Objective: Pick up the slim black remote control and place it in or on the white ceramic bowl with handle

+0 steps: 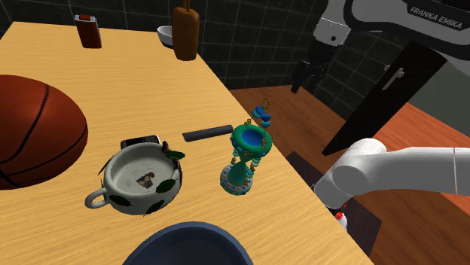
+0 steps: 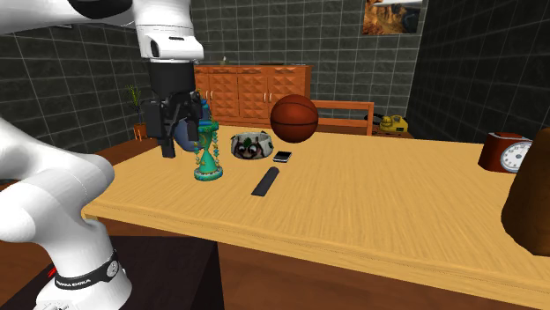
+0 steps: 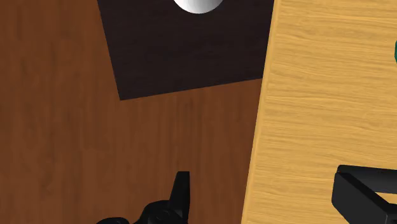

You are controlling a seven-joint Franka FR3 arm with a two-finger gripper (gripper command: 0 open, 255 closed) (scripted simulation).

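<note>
1 end effector (image 3: 261, 173), spread, above the table (image 3: 318, 95) edge, black remote (image 1: 207, 133) flat near handled bowl (image 1: 114, 188)

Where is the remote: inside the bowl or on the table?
Out: the black remote lies flat on the wooden table, apart from the handled bowl.

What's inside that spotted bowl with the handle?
Inside the bowl, only a small dark mark on the bottom, seemingly printed. The near inner wall is hidden behind the rim.
</note>
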